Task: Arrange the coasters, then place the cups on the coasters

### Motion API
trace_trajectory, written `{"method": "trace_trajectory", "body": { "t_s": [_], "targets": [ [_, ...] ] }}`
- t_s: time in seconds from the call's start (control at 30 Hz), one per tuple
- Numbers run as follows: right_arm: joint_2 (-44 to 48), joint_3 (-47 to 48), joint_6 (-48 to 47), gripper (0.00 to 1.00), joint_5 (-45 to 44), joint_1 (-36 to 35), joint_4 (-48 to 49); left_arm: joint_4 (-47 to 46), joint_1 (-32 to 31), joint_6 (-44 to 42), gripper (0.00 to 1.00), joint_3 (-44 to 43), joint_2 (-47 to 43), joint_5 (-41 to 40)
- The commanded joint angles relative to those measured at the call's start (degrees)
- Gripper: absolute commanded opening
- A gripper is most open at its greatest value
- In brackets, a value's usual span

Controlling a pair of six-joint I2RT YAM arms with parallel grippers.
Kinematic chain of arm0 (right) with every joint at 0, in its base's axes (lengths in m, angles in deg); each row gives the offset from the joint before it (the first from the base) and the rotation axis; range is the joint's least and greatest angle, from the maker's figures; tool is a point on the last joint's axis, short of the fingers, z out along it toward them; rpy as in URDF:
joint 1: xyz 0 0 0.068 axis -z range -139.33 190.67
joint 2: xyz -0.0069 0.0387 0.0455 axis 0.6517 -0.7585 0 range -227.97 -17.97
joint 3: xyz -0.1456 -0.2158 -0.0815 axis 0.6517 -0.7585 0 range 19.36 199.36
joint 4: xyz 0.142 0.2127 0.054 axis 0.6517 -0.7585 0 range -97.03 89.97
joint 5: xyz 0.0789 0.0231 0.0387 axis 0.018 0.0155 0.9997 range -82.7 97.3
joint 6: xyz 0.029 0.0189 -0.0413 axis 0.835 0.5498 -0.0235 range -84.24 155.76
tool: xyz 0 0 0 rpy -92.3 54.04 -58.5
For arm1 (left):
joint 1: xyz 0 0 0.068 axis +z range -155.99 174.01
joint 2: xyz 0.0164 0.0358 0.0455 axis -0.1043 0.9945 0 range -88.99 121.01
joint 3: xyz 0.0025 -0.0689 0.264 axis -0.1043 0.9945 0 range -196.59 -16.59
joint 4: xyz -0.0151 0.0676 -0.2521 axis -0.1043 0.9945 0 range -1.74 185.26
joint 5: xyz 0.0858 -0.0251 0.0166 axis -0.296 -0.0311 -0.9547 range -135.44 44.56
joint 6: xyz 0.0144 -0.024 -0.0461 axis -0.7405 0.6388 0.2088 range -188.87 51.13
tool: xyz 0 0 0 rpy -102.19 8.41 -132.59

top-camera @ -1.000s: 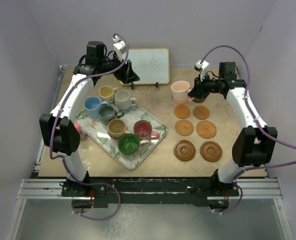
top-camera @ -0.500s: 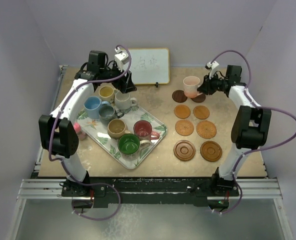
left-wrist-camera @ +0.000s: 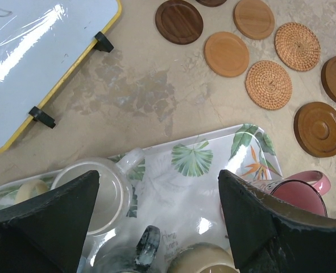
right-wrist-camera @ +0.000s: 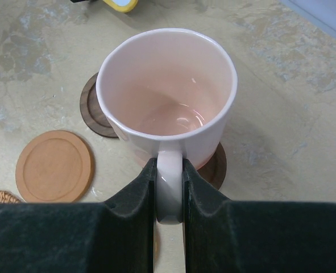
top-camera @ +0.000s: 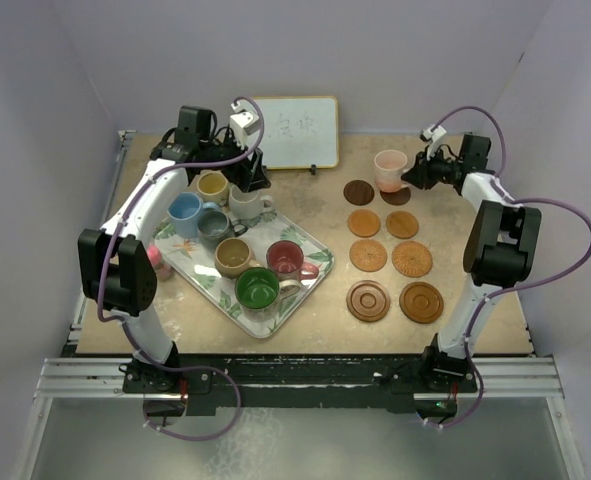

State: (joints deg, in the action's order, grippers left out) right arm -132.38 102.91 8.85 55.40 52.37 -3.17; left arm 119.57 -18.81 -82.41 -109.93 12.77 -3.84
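over the last second the right gripper (top-camera: 416, 175) had carried the pink cup (top-camera: 389, 170) further from the tray (top-camera: 275, 330), past the nearer dark coaster (top-camera: 358, 191) and over the farther dark coaster (top-camera: 399, 197) at the back of the set. its fingers were pinching the cup's handle, and that grip had not altered. the left gripper (top-camera: 249, 176) had swung in over the tray's back corner, its fingers spreading wider as it came. i judged that the first cup was about to be set down while the left arm lined up for a second, probably the off-white cup (top-camera: 245, 201). the other seven cups (top-camera: 257, 288) sat at the tray, and the seven remaining coasters (top-camera: 368, 255) lay bare in two columns off the tray's right side

the top view gave the whole layout but not whether the cup was down. the right wrist view showed the handle clamped between the two fingers (right-wrist-camera: 128, 227) and the farther dark coaster peeking out under the cup's base, yet even there i could not tell whether the cup rested on it or hung just above. the left wrist view showed the wide-spread fingers (left-wrist-camera: 48, 222) empty above the tray, the off-white cup just under one of them, and the whiteboard (left-wrist-camera: 37, 57) beyond the tray's back edge
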Motion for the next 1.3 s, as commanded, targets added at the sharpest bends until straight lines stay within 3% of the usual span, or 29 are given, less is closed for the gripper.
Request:
{"method": "trace_trajectory", "body": {
  "t_s": [0.0,1.27],
  "targets": [
    [2.6,3.4,-3.3,0.00,5.9,0.7,4.9,-0.6,0.3,-2.4,0.82,-0.3,-0.8,0.3],
    [0.9,1.1,-11.6,0.00,6.0,2.5,-2.0,-1.2,-1.1,-2.2,0.83,-4.8,4.7,2.4]
  ]
}}
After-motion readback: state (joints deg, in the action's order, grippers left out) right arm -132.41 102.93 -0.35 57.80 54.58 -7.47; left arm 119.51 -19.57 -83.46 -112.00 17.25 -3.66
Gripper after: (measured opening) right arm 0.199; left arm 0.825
